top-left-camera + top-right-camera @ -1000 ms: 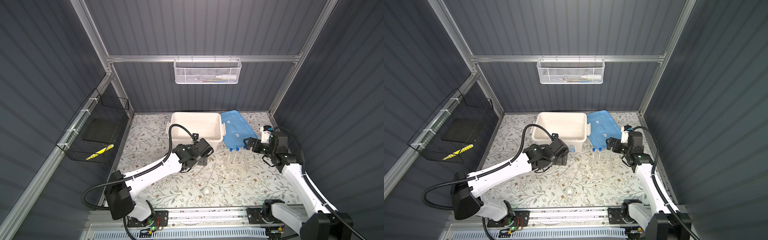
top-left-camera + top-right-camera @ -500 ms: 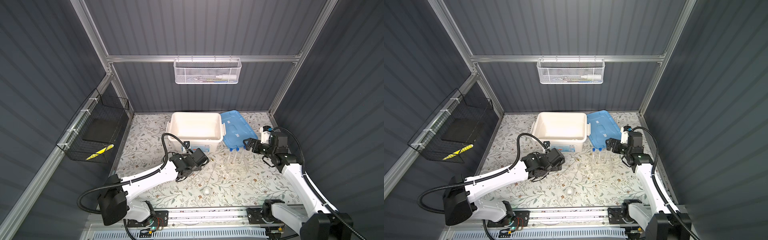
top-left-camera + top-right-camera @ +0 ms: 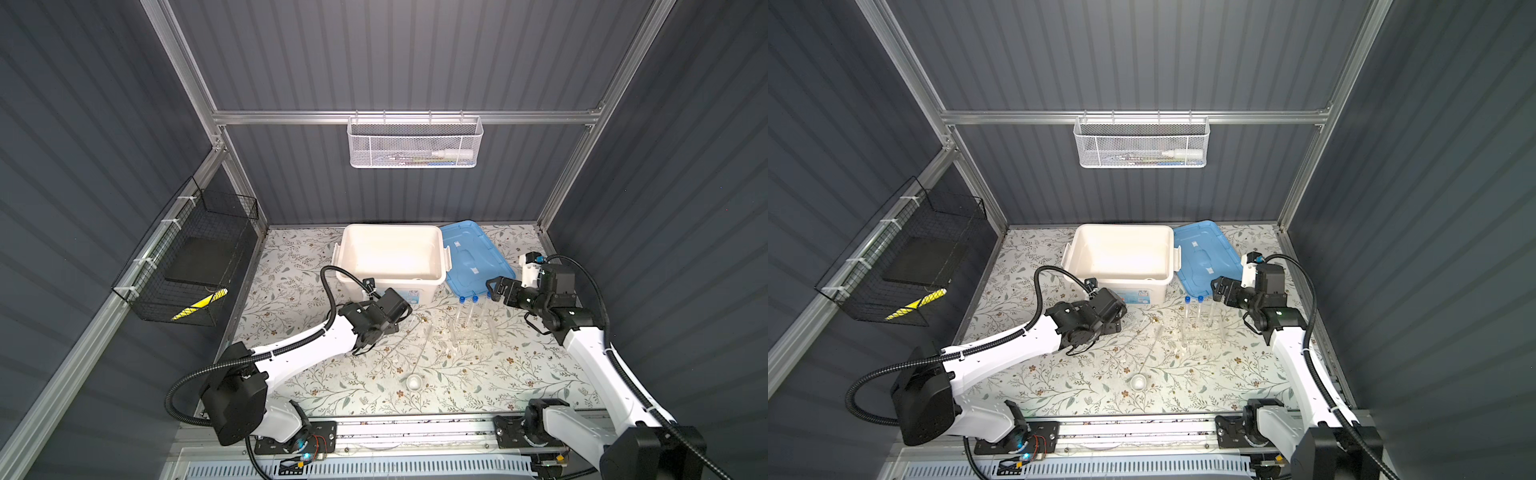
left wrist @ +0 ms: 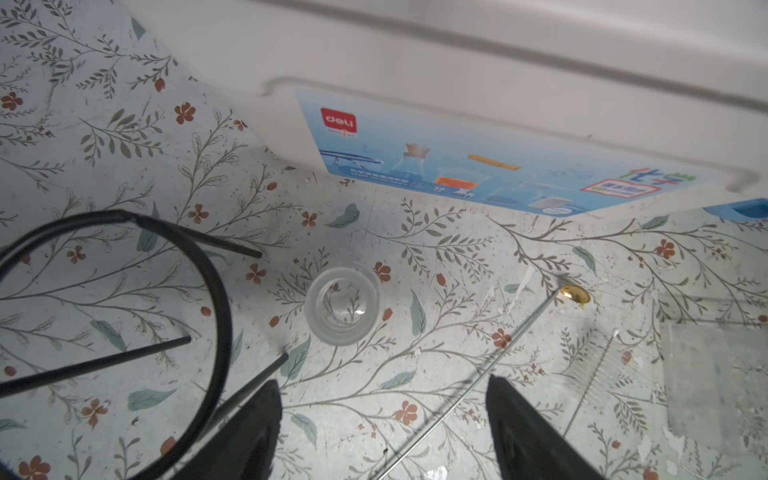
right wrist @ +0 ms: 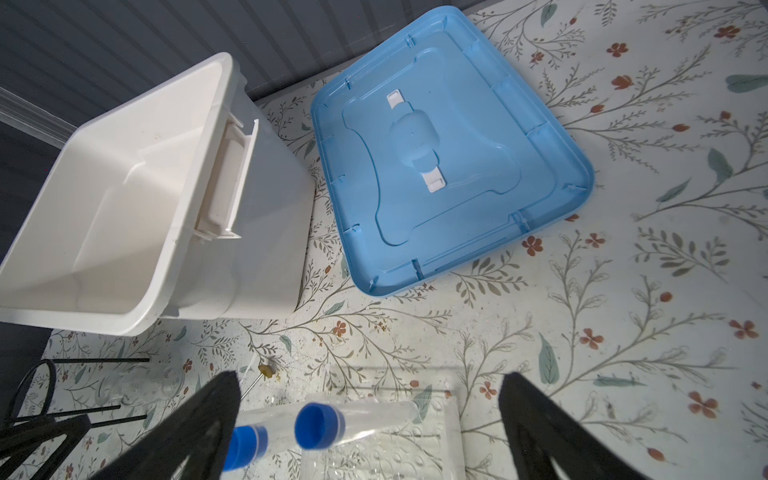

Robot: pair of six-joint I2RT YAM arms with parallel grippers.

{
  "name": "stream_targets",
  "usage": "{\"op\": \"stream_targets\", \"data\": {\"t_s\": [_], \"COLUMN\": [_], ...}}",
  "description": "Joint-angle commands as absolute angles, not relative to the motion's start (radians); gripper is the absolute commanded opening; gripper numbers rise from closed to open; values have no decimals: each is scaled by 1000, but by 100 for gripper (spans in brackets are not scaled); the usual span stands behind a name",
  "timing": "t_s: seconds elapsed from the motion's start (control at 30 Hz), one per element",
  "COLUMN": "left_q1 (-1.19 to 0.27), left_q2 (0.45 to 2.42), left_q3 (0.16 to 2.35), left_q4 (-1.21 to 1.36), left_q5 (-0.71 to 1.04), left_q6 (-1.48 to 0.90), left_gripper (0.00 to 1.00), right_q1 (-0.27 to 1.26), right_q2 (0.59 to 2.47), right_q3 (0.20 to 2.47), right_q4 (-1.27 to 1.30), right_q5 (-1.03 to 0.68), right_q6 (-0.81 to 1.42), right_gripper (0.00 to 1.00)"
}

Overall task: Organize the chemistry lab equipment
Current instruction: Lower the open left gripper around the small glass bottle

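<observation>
My left gripper (image 4: pixel 382 380) hangs open low over the floral mat, nothing between its fingers. A thin metal rod with a brass spoon end (image 4: pixel 573 294) runs across the gap below. A small clear beaker (image 4: pixel 341 305) stands just ahead of it, and the black wire ring tripod (image 4: pixel 216 299) is beside one finger. My right gripper (image 5: pixel 370 376) is open above two blue-capped test tubes (image 5: pixel 319 426) leaning in the clear rack (image 5: pixel 415 449). In both top views the tubes (image 3: pixel 467 309) (image 3: pixel 1194 309) stand right of centre. A small white dish (image 3: pixel 413 382) sits near the front.
The open white storage box (image 3: pixel 345 249) stands at the back, with its blue lid (image 3: pixel 469 257) lying flat to its right. A white mesh basket (image 3: pixel 415 143) hangs on the back wall and a black wire basket (image 3: pixel 195 257) on the left wall. A bristle brush (image 4: pixel 594 374) lies beside the rack.
My left arm has drawn back from the white box and come down toward the mat in front of it, its jaws narrowing somewhat. The right arm has not moved.
</observation>
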State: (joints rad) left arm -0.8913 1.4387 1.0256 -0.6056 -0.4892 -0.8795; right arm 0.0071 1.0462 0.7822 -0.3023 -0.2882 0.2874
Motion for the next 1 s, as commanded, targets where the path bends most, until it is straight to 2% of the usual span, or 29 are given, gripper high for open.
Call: {"op": "stream_targets", "data": {"t_s": [0.0,0.37,0.97], "left_q1": [-868,-853,-776], "left_q2": [1456,1522,1470], "left_q3": [1016,1044,995], "left_q4": [-567,-553,-597], "left_q5": [-465,-430,-456], "left_q6": [-838,-813,-775], "left_gripper": [76,76,77], "right_q1": [4,3,3], "right_q2": [1028,1022,1028], "right_q3": [788,781,775], "right_q4": [-311,-317,-316], "right_q5": [-293,-287,-286], "right_q6": [293,293,293], "right_gripper": [99,99,99]}}
